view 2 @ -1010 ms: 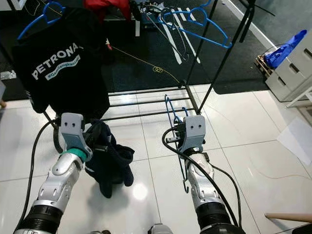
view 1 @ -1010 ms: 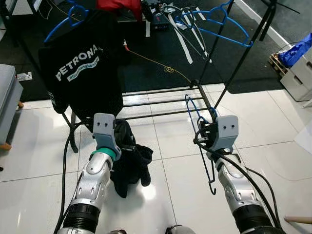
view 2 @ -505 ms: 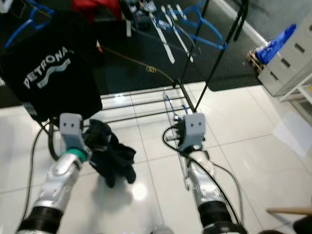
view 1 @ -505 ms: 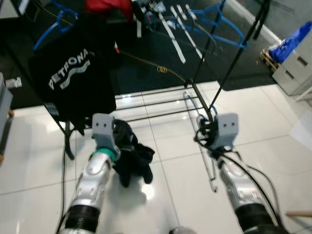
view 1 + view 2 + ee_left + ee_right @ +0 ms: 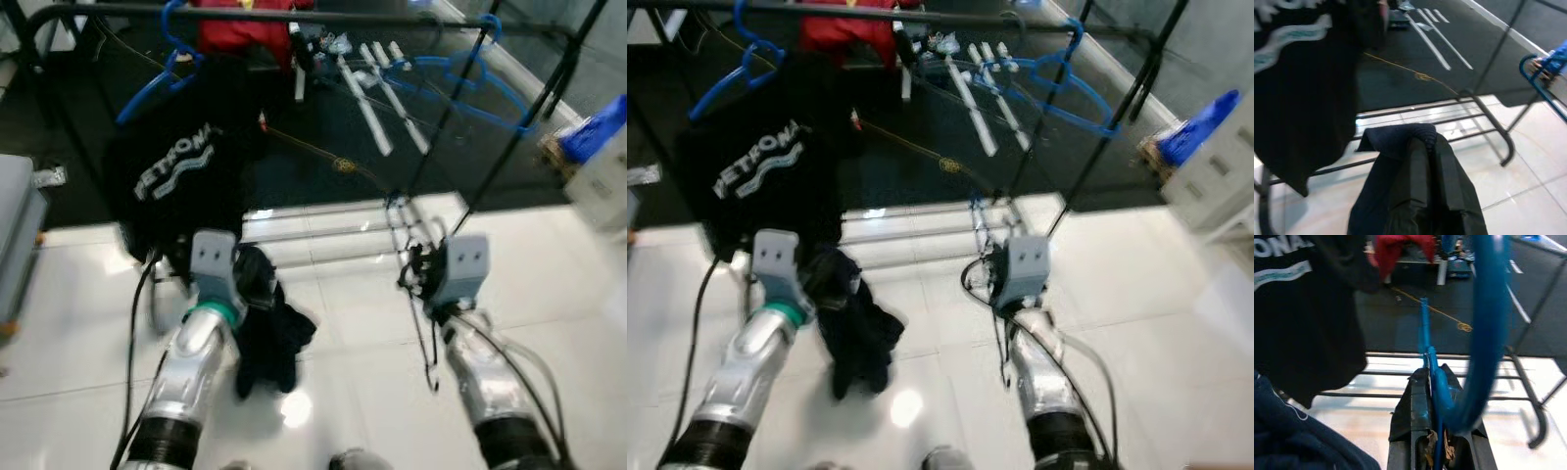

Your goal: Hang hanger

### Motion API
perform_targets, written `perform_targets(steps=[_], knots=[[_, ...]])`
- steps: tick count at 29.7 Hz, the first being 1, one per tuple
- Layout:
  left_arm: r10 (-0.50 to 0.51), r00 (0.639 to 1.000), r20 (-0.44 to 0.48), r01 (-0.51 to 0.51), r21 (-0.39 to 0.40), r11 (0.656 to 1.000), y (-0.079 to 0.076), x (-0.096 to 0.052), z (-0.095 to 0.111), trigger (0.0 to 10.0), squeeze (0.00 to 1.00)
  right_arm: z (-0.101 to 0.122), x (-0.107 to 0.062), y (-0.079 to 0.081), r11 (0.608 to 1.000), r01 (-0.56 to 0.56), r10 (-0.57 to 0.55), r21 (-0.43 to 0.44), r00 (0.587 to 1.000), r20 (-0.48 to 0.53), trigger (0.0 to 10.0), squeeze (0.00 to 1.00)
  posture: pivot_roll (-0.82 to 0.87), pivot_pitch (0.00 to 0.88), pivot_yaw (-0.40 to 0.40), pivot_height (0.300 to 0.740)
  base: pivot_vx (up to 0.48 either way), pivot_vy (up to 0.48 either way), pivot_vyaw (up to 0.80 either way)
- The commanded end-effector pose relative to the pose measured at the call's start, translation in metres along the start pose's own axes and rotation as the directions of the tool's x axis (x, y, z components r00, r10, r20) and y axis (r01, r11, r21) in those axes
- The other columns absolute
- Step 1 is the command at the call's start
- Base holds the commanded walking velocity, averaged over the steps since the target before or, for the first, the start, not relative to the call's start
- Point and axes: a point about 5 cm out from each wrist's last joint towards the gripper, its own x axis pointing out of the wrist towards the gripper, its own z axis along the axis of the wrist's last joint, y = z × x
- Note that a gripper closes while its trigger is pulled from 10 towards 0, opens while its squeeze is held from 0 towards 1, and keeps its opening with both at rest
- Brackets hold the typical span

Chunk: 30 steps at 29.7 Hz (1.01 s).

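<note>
My right gripper (image 5: 418, 276) is shut on a thin blue hanger (image 5: 423, 323), which hangs down beside the wrist; in the right wrist view the hanger's blue neck (image 5: 1433, 382) sits clamped between the black fingers (image 5: 1415, 421). My left gripper (image 5: 253, 284) is shut on a dark navy garment (image 5: 269, 338) that droops toward the floor and is pinched at the gripper's fingertips in the left wrist view, garment (image 5: 1415, 191). The black clothes rail (image 5: 294, 14) runs across the top, ahead of both arms. On it hang a black printed T-shirt (image 5: 181, 171) on a blue hanger and an empty blue hanger (image 5: 475, 78).
The rack's lower bars (image 5: 323, 230) lie on the white tiles just beyond the grippers. Its slanted leg (image 5: 490, 147) rises at the right. A red garment (image 5: 245, 29) and clutter sit on dark carpet behind. A blue bag (image 5: 598, 132) is at the right, grey furniture (image 5: 15, 245) at the left.
The view has tilted up, bringing the top rail into sight. Both grippers keep their hold, the left on the dark garment and the right on the blue hanger.
</note>
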Motion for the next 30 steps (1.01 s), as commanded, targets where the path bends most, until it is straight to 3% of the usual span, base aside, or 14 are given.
perform_targets(steps=[1,10,30], knots=[[-0.028,0.999,0.026,0.028,-0.005,1.000,-0.008,0.002,0.006,10.0,0.00,-0.002,-0.004,-0.012,0.999,0.039,-0.039,-0.003,0.999,-0.015,10.0,0.00,-0.07,0.070,0.003,0.740,0.277,0.000,0.00],[-0.047,0.998,0.039,0.047,-0.003,0.999,-0.014,0.005,0.011,10.0,0.00,0.006,-0.004,-0.026,0.997,0.079,-0.079,-0.006,0.997,0.011,10.0,0.00,-0.08,0.072,0.012,0.740,0.284,0.000,0.00],[-0.065,0.997,0.045,0.065,0.001,0.998,-0.017,0.006,0.013,10.0,0.00,0.004,-0.005,-0.028,0.996,0.090,-0.090,-0.006,0.996,0.006,10.0,0.00,-0.08,0.069,0.016,0.740,0.304,0.000,0.00]])
